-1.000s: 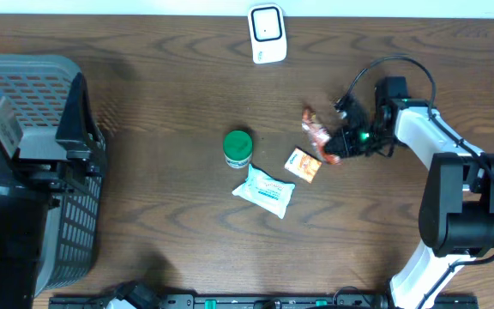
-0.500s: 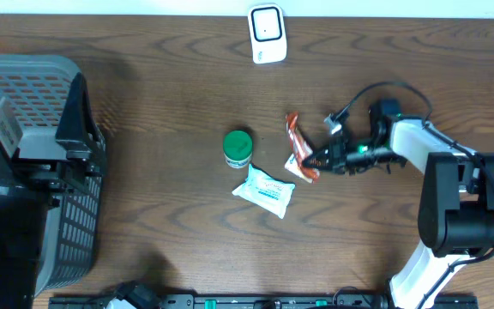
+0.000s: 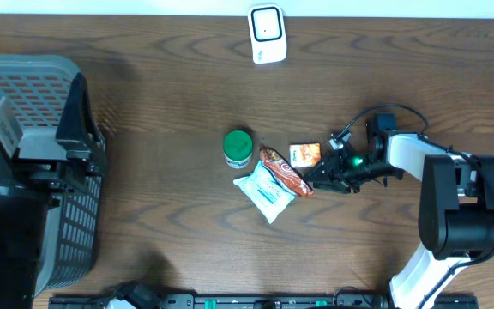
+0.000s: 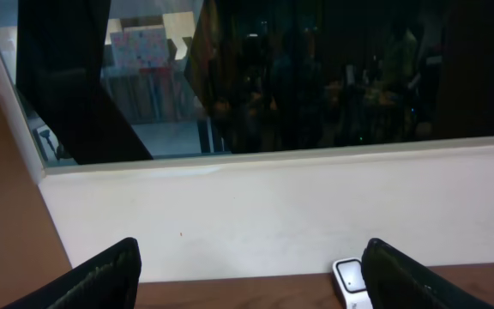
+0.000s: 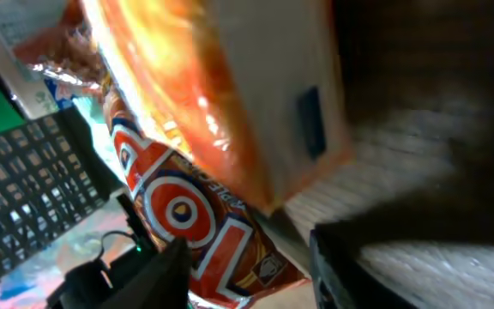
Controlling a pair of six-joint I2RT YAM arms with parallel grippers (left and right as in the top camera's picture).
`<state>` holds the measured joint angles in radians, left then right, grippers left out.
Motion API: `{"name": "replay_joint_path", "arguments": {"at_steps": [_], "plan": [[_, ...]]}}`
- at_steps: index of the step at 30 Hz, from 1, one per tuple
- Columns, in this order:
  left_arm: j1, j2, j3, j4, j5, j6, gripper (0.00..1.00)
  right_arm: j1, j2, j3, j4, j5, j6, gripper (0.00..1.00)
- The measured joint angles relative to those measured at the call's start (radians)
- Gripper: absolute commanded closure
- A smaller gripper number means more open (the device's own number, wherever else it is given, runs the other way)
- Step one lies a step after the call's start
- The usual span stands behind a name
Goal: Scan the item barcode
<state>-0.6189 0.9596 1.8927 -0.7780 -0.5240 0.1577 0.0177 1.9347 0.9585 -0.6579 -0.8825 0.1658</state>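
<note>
**1. Status.** My right jaws sit low over the bench [image 3: 170,94], parted partway, with one end of the orange snack packet [image 3: 283,172] between them. I cannot tell whether the fingers [image 5: 165,275] bear on it. My left jaws stand wide apart on nothing. They are up by the basket [image 3: 33,73], well away from the green-lidded jar [image 3: 237,148] on my left-arm side.

**2. Item location.** I take the snack packet to be the item to scan. It lies just beside the jar on my right-arm side, with its other end resting on the white wipes pack [image 3: 264,193]. A small orange sachet [image 3: 305,154] lies near it, a little farther from the jar. The scanner [image 3: 266,34] stands well beyond the jar, at the far edge of the bench.

**3. Hazards.**
- **Slip.** The film looks glossy and crinkled. A hold on one end alone would likely let the packet droop or slide out on the way to the scanner.
- **No read.** No view shows a barcode, only the printed front. If I present the wrong face, or a creased one, the scan will probably fail.
- **Double pick.** If I close this low, I may pinch the wipes pack or the sachet along with the packet.
- **Collision.** A low sweep toward the scanner could strike the jar and tip it.
</note>
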Motion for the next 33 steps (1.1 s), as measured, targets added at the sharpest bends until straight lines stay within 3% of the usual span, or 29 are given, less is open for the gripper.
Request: {"name": "replay_joint_path", "arguments": {"at_steps": [4, 7, 8, 9, 16, 21, 26, 33], "plan": [[0.000, 0.000, 0.000, 0.000, 0.000, 0.000, 0.18, 0.000, -0.004, 0.000, -0.005, 0.002, 0.012, 0.53], [0.000, 0.000, 0.000, 0.000, 0.000, 0.000, 0.18, 0.000, -0.034, 0.000, -0.029, 0.026, 0.011, 0.41], [0.000, 0.000, 0.000, 0.000, 0.000, 0.000, 0.18, 0.000, -0.046, 0.000, -0.035, 0.038, 0.009, 0.30], [0.000, 0.000, 0.000, 0.000, 0.000, 0.000, 0.18, 0.000, -0.078, -0.001, -0.052, 0.058, 0.007, 0.02], [0.000, 0.000, 0.000, 0.000, 0.000, 0.000, 0.18, 0.044, -0.393, -0.003, -0.148, 0.227, -0.044, 0.01], [0.000, 0.000, 0.000, 0.000, 0.000, 0.000, 0.18, 0.219, -0.599, -0.005, -0.168, 0.546, -0.083, 0.01], [0.000, 0.000, 0.000, 0.000, 0.000, 0.000, 0.18, 0.414, -0.627, -0.023, -0.119, 0.800, -0.099, 0.01], [0.000, 0.000, 0.000, 0.000, 0.000, 0.000, 0.18, 0.650, -0.587, -0.203, 0.037, 1.180, -0.105, 0.01]]}}
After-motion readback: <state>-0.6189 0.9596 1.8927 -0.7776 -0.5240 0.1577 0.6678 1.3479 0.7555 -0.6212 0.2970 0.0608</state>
